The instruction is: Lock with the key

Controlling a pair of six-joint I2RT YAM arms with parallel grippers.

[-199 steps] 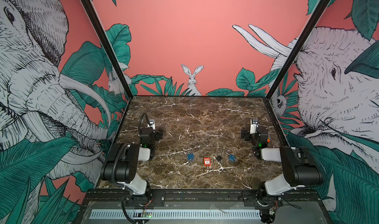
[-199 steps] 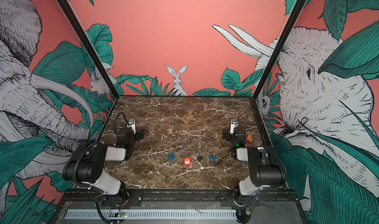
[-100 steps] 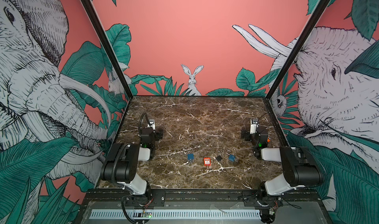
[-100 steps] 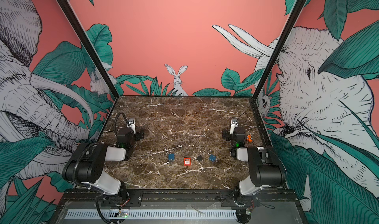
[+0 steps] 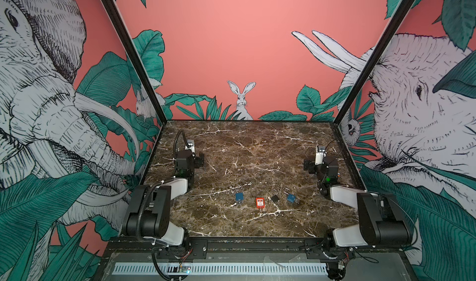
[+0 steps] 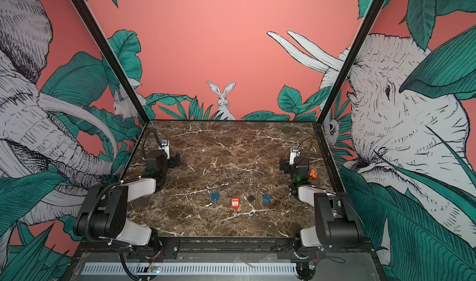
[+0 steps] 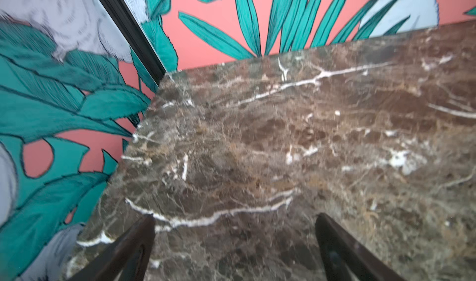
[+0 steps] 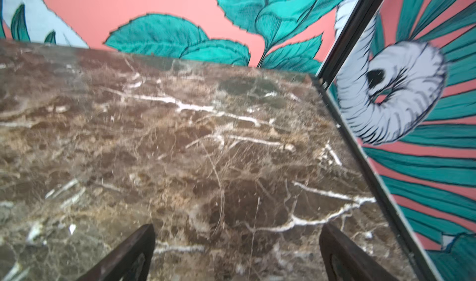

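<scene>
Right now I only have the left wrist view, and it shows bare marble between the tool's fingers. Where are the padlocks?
Observer: In both top views four lie in a row near the front edge of the table: a blue padlock, a red padlock, a black padlock and a second blue padlock.
Operator: And the other arm?
Observer: The right tool is open over bare marble, farther back than the row, holding nothing.
Operator: Any key?
Observer: A small metal piece lies against the second blue padlock; too small to say whether it is a key.
</scene>
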